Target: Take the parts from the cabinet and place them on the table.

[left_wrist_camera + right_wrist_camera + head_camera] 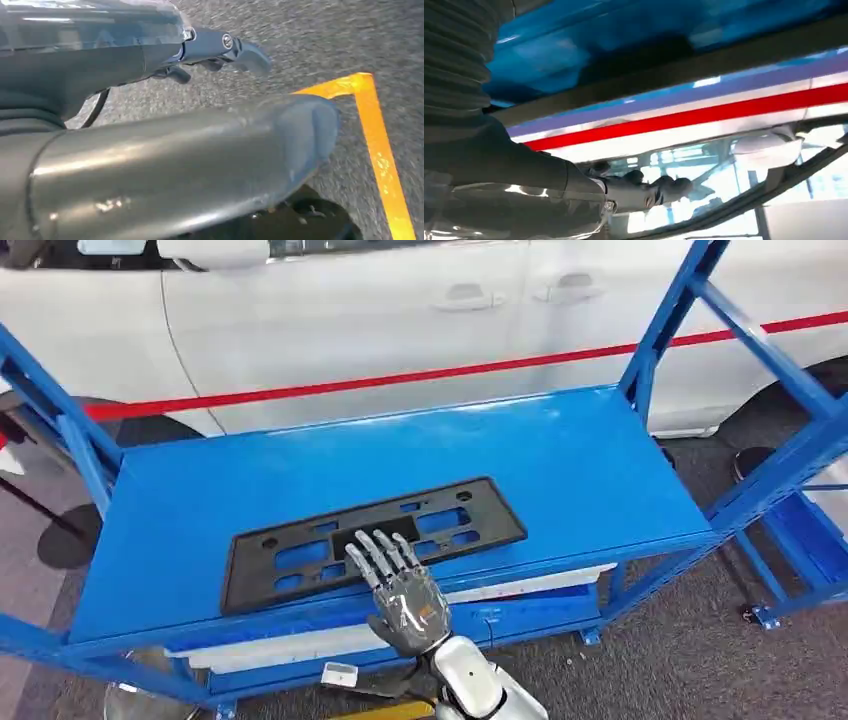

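Observation:
A flat black plastic part (300,555) with several cut-outs lies on the blue top shelf (560,460) of the cabinet, near its front edge. My right hand (400,585) reaches up from below with its fingers stretched out and spread. The fingertips (378,548) lie on the part's middle, and nothing is gripped. In the right wrist view the dark fingers (649,192) stick out straight, with the blue shelf (649,35) blurred close by. My left hand (220,47) hangs over the grey floor, its thumb (200,160) and fingers apart and holding nothing.
A white car with a red barrier belt in front of it stands right behind the cabinet. Blue uprights (665,325) rise at the shelf's corners, and a lower shelf (400,635) holds white pieces. Orange tape (375,145) marks the grey floor.

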{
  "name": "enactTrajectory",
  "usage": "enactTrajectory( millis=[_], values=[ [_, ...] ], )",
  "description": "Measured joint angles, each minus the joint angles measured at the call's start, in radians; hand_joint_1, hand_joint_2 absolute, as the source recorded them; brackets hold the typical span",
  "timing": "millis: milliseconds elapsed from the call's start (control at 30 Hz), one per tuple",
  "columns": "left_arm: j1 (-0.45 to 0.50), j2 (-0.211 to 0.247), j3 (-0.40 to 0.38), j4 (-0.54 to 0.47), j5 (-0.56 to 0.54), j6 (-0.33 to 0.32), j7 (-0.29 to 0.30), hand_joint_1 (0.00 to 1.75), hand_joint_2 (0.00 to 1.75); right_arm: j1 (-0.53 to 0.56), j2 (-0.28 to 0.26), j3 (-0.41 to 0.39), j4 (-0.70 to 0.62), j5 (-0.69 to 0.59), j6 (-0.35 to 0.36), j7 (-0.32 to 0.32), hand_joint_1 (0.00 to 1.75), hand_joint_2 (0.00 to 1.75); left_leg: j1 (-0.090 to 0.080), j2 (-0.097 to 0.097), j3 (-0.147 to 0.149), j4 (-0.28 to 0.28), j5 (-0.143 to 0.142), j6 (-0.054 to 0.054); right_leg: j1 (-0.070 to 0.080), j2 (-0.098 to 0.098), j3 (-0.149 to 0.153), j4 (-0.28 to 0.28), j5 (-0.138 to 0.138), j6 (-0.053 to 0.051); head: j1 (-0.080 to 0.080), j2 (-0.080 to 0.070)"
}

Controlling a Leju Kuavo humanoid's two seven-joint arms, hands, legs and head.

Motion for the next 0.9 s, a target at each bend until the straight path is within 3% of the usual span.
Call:
enactTrajectory(
  millis=[67, 100, 133, 200, 233, 267, 300, 333, 367, 400, 433, 467, 500, 533, 600, 633, 700, 733, 767, 800, 833, 867, 900],
  values=[
    [0.003, 0.000, 0.000, 0.000, 0.000, 0.000, 0.000, 0.00, 0.00, -0.001, 0.002, 0.000, -0.006, -0.001, 0.000, 0.000, 0.00, 1.75, 0.004, -0.001, 0.020, -0.010, -0.001, 0.014, -0.002, 0.000, 0.004, 0.005, -0.005, 0.009, -0.002, 0.000],
    [0.003, 0.000, 0.000, 0.000, 0.000, 0.000, 0.000, 0.00, 0.00, -0.002, 0.002, 0.000, -0.007, -0.002, 0.001, 0.000, 0.00, 1.75, 0.004, -0.001, 0.030, -0.015, -0.001, 0.018, -0.004, -0.001, -0.009, 0.043, -0.006, 0.013, 0.002, 0.000],
    [0.001, 0.000, 0.000, 0.000, -0.002, 0.002, -0.002, 0.00, 0.00, -0.004, 0.002, 0.000, -0.008, -0.003, 0.002, 0.000, 0.00, 1.75, 0.004, -0.001, 0.035, -0.018, -0.005, 0.023, -0.005, -0.002, -0.046, 0.103, -0.022, 0.015, 0.007, 0.000],
    [-0.002, 0.000, 0.000, 0.000, -0.006, 0.005, -0.004, 0.00, 0.00, -0.001, 0.002, 0.000, -0.008, -0.007, 0.006, 0.000, 0.00, 1.75, 0.002, -0.002, 0.043, -0.018, -0.016, 0.030, -0.004, -0.001, -0.149, 0.255, -0.086, 0.021, 0.009, 0.000],
    [-0.001, 0.000, 0.000, 0.000, -0.007, 0.006, -0.004, 0.00, 0.00, 0.001, 0.001, 0.000, -0.008, -0.007, 0.008, 0.000, 0.00, 1.75, 0.001, -0.002, 0.049, -0.018, -0.022, 0.031, -0.004, -0.001, -0.188, 0.299, -0.106, 0.022, 0.010, 0.000],
    [0.000, 0.000, 0.000, 0.000, -0.008, 0.006, -0.004, 0.00, 0.00, 0.003, 0.001, 0.000, -0.008, -0.007, 0.008, 0.000, 0.00, 1.75, 0.000, -0.003, 0.057, -0.018, -0.030, 0.031, -0.004, -0.001, -0.215, 0.310, -0.097, 0.020, 0.010, 0.000],
    [0.000, 0.000, 0.000, 0.000, -0.008, 0.006, -0.004, 0.00, 0.00, 0.003, 0.001, -0.001, -0.008, -0.007, 0.011, 0.000, 0.00, 1.75, -0.002, -0.005, 0.068, -0.018, -0.038, 0.030, -0.003, -0.001, -0.218, 0.277, -0.056, 0.017, 0.010, 0.000],
    [0.001, 0.000, 0.001, 0.000, -0.009, 0.006, -0.004, 0.00, 0.00, 0.003, 0.001, -0.001, -0.008, -0.007, 0.014, 0.002, 0.00, 1.75, -0.003, -0.006, 0.079, -0.018, -0.045, 0.029, -0.002, -0.001, -0.203, 0.214, 0.003, 0.012, 0.011, 0.000],
    [0.000, 0.000, 0.000, 0.000, -0.010, 0.006, -0.003, 0.00, 0.00, 0.003, 0.001, -0.002, -0.008, -0.005, 0.019, 0.005, 0.00, 1.75, -0.005, -0.007, 0.092, -0.019, -0.054, 0.028, 0.004, -0.001, -0.177, 0.123, 0.075, 0.000, 0.011, 0.000],
    [0.000, -0.002, 0.001, 0.000, -0.014, 0.005, -0.003, 0.00, 0.00, 0.002, 0.001, -0.003, -0.009, 0.008, 0.027, 0.013, 0.00, 1.75, -0.005, -0.008, 0.102, -0.021, -0.062, 0.025, 0.010, -0.002, -0.158, 0.043, 0.126, -0.013, 0.013, 0.000],
    [0.001, -0.005, 0.001, 0.001, -0.017, 0.003, -0.001, 0.00, 0.00, 0.002, 0.001, -0.003, -0.009, 0.021, 0.039, 0.021, 0.00, 1.75, -0.006, -0.009, 0.107, -0.023, -0.065, 0.020, 0.016, -0.003, -0.160, 0.054, 0.086, -0.020, 0.006, 0.000],
    [-0.001, -0.005, 0.000, 0.002, -0.018, 0.003, 0.000, 0.00, 0.00, 0.000, 0.003, -0.003, -0.012, 0.033, 0.048, 0.026, 0.00, 1.75, -0.003, -0.010, 0.102, -0.026, -0.068, 0.012, 0.022, -0.002, -0.154, 0.025, 0.084, -0.029, 0.013, 0.000],
    [-0.002, -0.005, 0.001, 0.002, -0.018, 0.003, 0.001, 0.00, 0.00, 0.000, 0.003, -0.003, -0.015, 0.043, 0.058, 0.034, 0.00, 1.75, -0.004, -0.009, 0.112, -0.028, -0.069, 0.006, 0.022, -0.001, -0.154, 0.025, 0.113, -0.031, 0.014, 0.000],
    [-0.001, -0.005, 0.001, 0.002, -0.021, 0.002, 0.001, 0.00, 0.00, -0.002, 0.004, -0.003, -0.015, 0.051, 0.065, 0.040, 0.00, 1.75, -0.007, -0.008, 0.116, -0.016, -0.058, -0.003, 0.023, 0.001, -0.147, 0.019, 0.108, -0.036, 0.013, 0.000],
    [-0.003, -0.002, 0.001, 0.002, -0.026, 0.002, 0.002, 0.00, 0.00, -0.013, 0.009, -0.003, -0.016, 0.067, 0.079, 0.045, 0.00, 1.75, -0.003, -0.005, 0.120, -0.006, -0.074, -0.009, 0.010, -0.002, -0.119, -0.004, 0.112, -0.042, 0.015, 0.000],
    [-0.004, -0.002, 0.000, 0.002, -0.029, 0.001, 0.002, 0.00, 0.00, -0.025, 0.009, -0.004, -0.015, 0.076, 0.093, 0.054, 0.00, 1.75, -0.005, -0.006, 0.103, 0.034, -0.105, -0.011, 0.008, -0.001, -0.113, -0.009, 0.112, -0.047, 0.007, 0.000],
    [-0.009, -0.002, 0.000, 0.002, -0.038, -0.005, 0.002, 0.00, 0.00, -0.050, 0.009, -0.004, -0.008, 0.103, 0.121, 0.068, 0.00, 1.75, -0.001, -0.005, 0.024, 0.178, -0.184, -0.019, 0.008, -0.003, -0.115, -0.008, 0.109, -0.051, 0.005, 0.000],
    [-0.009, -0.002, 0.000, 0.002, -0.040, -0.007, 0.002, 0.00, 0.00, -0.060, 0.009, -0.006, -0.001, 0.111, 0.132, 0.076, 0.00, 1.75, 0.000, -0.005, -0.011, 0.239, -0.208, -0.026, 0.010, -0.003, -0.116, -0.008, 0.108, -0.052, 0.006, 0.000],
    [-0.007, -0.002, 0.000, 0.002, -0.042, -0.009, 0.002, 0.00, 0.00, -0.068, 0.009, -0.008, 0.006, 0.118, 0.137, 0.079, 0.00, 1.75, 0.001, -0.005, -0.030, 0.267, -0.208, -0.030, 0.011, -0.003, -0.116, -0.007, 0.108, -0.052, 0.004, 0.000],
    [-0.006, -0.002, 0.000, 0.002, -0.042, -0.010, 0.002, 0.00, 0.00, -0.076, 0.009, -0.011, 0.011, 0.119, 0.141, 0.081, 0.00, 1.75, 0.002, -0.005, -0.026, 0.246, -0.183, -0.029, 0.011, -0.001, -0.115, -0.006, 0.107, -0.052, 0.005, 0.000],
    [-0.007, 0.000, 0.000, 0.002, -0.042, -0.010, 0.002, 0.00, 0.00, -0.083, 0.009, -0.013, 0.015, 0.120, 0.142, 0.083, 0.00, 1.75, 0.003, -0.005, -0.004, 0.183, -0.137, -0.028, 0.010, 0.000, -0.114, -0.004, 0.105, -0.050, 0.005, 0.000],
    [-0.008, 0.001, 0.000, 0.002, -0.042, -0.010, 0.002, 0.00, 0.00, -0.090, 0.009, -0.014, 0.019, 0.120, 0.144, 0.085, 0.07, 1.75, 0.003, -0.005, 0.035, 0.087, -0.079, -0.027, 0.010, 0.001, -0.112, 0.000, 0.103, -0.046, 0.005, 0.000],
    [-0.008, 0.002, 0.000, 0.002, -0.043, -0.010, 0.001, 0.00, 0.00, -0.098, 0.009, -0.014, 0.022, 0.122, 0.151, 0.087, 1.75, 1.75, 0.003, -0.004, 0.069, 0.004, -0.029, -0.027, 0.010, 0.001, -0.111, 0.004, 0.100, -0.043, 0.005, 0.000]
  ],
)
